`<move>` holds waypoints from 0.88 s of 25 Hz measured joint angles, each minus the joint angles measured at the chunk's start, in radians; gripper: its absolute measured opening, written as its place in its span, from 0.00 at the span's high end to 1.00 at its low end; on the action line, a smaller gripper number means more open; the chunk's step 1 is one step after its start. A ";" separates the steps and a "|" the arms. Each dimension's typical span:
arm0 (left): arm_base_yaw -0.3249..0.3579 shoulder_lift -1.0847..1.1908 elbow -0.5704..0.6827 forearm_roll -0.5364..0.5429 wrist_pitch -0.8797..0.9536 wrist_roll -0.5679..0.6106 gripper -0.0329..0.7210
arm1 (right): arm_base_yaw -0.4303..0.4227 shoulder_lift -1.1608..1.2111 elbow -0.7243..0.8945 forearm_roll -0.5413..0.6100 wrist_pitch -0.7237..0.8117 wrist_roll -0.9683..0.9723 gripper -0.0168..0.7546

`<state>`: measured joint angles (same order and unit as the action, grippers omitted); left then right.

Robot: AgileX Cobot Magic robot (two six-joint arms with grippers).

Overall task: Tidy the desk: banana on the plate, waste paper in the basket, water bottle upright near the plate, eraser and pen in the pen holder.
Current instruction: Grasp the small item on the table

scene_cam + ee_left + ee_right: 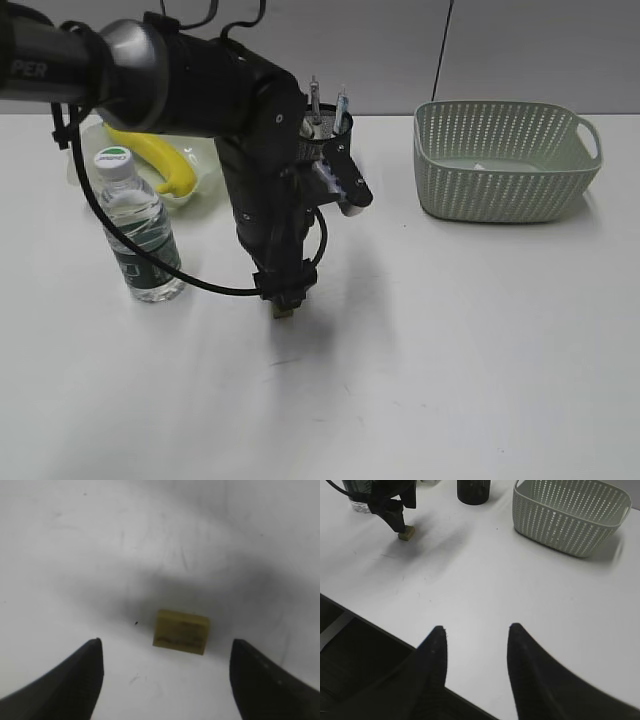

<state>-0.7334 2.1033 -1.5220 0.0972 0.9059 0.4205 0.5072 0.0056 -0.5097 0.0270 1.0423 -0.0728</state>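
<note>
The eraser (181, 631), a small tan block, lies flat on the white desk (450, 350). My left gripper (165, 640) hangs open just above it, a jaw on each side and neither touching; from outside the eraser (282, 314) peeks out under the arm. The banana (150, 155) rests on the plate (205, 165). In front of the plate the water bottle (140, 225) stands upright. Pens (341, 105) stick up from the pen holder (318, 140). The basket (505, 160) sits at the back right; I cannot make out the waste paper. My right gripper (477, 627) is open and empty over the desk's near edge.
The left arm (260, 150) reaches in from the upper left and hides part of the pen holder, its cable (150, 255) looping beside the bottle. A dark gap below the desk edge (355, 650) shows in the right wrist view.
</note>
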 joint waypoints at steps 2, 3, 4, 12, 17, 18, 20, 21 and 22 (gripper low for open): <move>0.000 0.019 -0.009 -0.001 0.007 0.020 0.18 | 0.000 0.000 0.000 -0.002 -0.001 0.001 0.55; 0.000 0.026 -0.011 -0.001 0.009 0.026 0.18 | 0.000 0.000 0.000 -0.003 -0.001 0.001 0.55; 0.000 0.034 -0.012 -0.002 0.009 0.029 0.18 | 0.000 0.000 0.000 -0.004 -0.001 0.001 0.55; 0.000 0.084 -0.012 0.018 -0.025 0.033 0.17 | 0.000 0.000 0.000 -0.005 -0.001 0.001 0.55; 0.000 0.104 -0.019 0.018 -0.023 0.035 0.21 | 0.000 0.000 0.000 -0.006 -0.001 0.001 0.55; 0.000 0.105 -0.022 0.018 -0.022 0.035 0.25 | 0.000 0.000 0.000 -0.006 -0.001 0.001 0.55; 0.000 0.110 -0.031 0.017 -0.008 0.035 0.41 | 0.000 0.000 0.000 -0.006 -0.002 0.001 0.55; 0.000 0.113 -0.040 0.017 0.006 0.035 0.53 | 0.000 0.000 0.000 -0.006 -0.002 0.001 0.55; 0.000 0.116 -0.055 0.017 0.028 0.035 0.60 | 0.000 0.000 0.000 -0.006 -0.002 0.001 0.55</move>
<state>-0.7334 2.2195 -1.5768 0.1138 0.9339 0.4558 0.5072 0.0056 -0.5097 0.0206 1.0403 -0.0717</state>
